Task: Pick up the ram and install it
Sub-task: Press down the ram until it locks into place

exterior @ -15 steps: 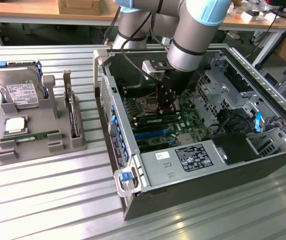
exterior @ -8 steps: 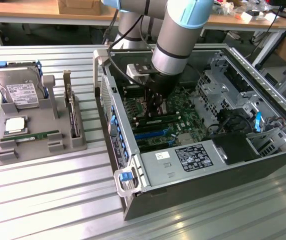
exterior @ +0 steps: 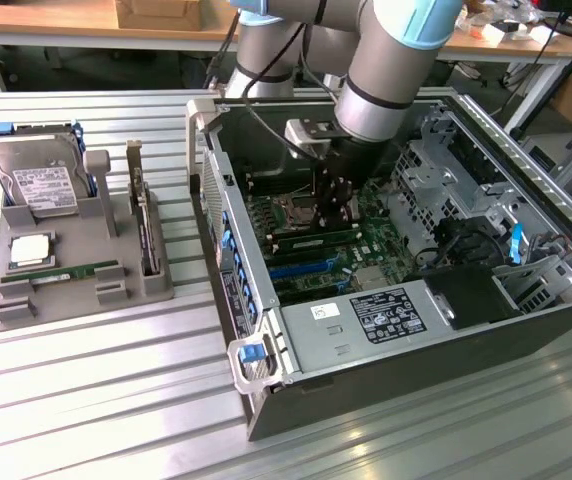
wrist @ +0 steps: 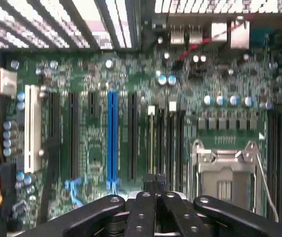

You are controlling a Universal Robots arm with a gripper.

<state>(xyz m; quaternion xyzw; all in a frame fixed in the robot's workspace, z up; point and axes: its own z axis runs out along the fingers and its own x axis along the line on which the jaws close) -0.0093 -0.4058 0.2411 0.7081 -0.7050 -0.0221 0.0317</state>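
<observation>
Pincer (exterior: 331,205) shut, nothing between the fingertips — it hangs inside the open computer case (exterior: 526,330), low over the motherboard (wrist: 131,98). Just beneath it a green ram stick (exterior: 316,240) sits in a slot beside the CPU socket (exterior: 294,210). On the grey holder tray (exterior: 66,300) at the bench's left side — a second ram stick (exterior: 63,272), hard drive (exterior: 41,185), upright card (exterior: 144,225).

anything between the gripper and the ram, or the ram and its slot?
Nothing visible. The shut gripper hangs inside the open case right above the ram, which lies along the motherboard slots beside the CPU socket. Whether it's fully seated can't be told.
</observation>
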